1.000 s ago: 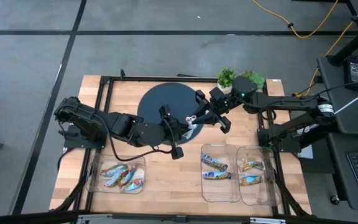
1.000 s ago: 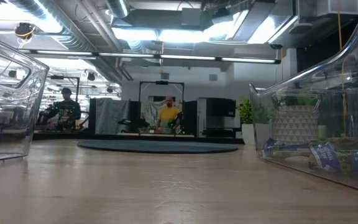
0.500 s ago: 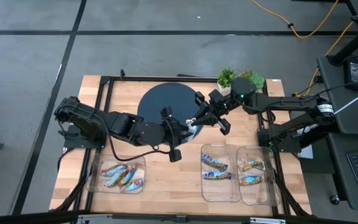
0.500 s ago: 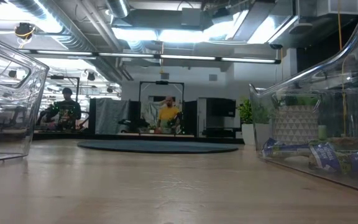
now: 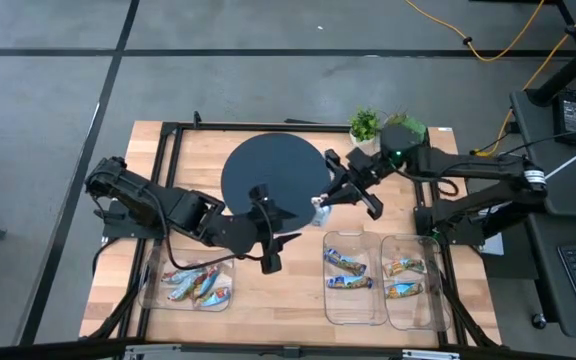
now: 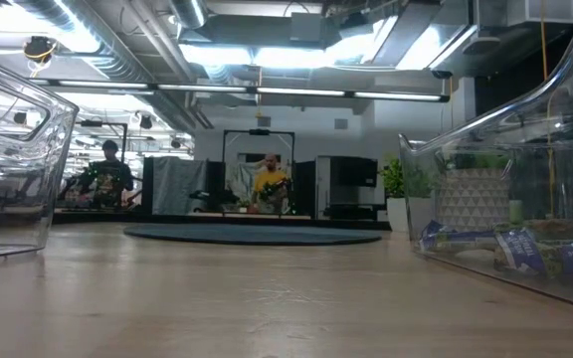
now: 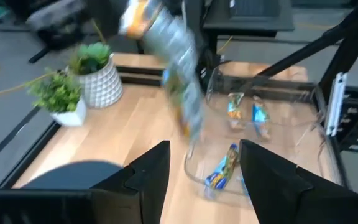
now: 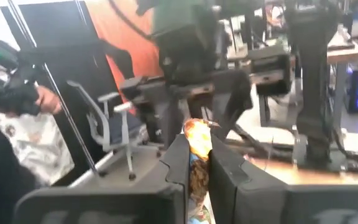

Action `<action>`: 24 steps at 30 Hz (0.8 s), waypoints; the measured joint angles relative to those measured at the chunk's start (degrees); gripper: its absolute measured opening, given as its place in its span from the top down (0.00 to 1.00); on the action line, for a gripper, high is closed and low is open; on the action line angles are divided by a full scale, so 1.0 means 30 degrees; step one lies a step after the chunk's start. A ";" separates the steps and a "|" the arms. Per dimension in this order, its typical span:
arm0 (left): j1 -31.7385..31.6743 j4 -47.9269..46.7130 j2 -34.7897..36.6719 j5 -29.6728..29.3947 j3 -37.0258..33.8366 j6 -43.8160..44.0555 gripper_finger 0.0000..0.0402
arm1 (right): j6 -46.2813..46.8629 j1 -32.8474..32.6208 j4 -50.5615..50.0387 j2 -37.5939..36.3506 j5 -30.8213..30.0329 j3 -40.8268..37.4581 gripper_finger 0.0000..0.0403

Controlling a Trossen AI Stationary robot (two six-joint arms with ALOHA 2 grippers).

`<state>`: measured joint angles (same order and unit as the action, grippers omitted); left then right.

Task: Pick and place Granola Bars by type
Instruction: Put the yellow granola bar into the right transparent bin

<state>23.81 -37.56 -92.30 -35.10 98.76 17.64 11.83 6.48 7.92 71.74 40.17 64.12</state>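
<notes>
High view: right gripper (image 5: 320, 203) clamped on silver granola bar (image 5: 319, 207) (mid-table); left gripper (image 5: 290, 214) parted, empty.

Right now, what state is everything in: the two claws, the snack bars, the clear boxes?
Right gripper: shut on a granola bar, held above the table.
Left gripper: open, holding nothing.
Left tray: holds several bars.
Middle tray: holds two blue bars.
Right tray: holds two bars.
Dark round mat: lying flat, bare.
</notes>
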 joint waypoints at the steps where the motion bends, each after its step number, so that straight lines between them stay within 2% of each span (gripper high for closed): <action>1: 0.0077 -0.0350 0.0033 -0.0162 0.0000 0.0226 0.54 | -0.0263 -0.0083 -0.0800 -0.0389 -0.0120 0.0000 0.91; 5: 0.0282 -0.1353 0.0111 -0.0653 0.0000 0.1227 0.54 | -0.2033 -0.0874 -0.5517 -0.2333 -0.2022 0.0000 0.91; 10: 0.0279 -0.2182 0.0111 -0.0848 0.0000 0.1920 0.54 | -0.2471 -0.2537 -1.1556 -0.5048 -0.5937 0.0000 0.91; 16: 0.0264 -0.2694 0.0111 -0.0981 -0.0007 0.1925 0.54 | 0.0822 -0.4951 -1.6791 -0.7677 -0.9454 0.0000 0.91; 24: -0.0247 -0.3055 0.0111 -0.1023 -0.0007 0.1909 0.54 | 0.5899 -0.8477 -2.1185 -0.8994 -1.1603 0.0007 0.92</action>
<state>23.07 -46.72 -91.96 -38.18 98.74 23.37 29.52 -18.95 -55.63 44.76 5.36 64.14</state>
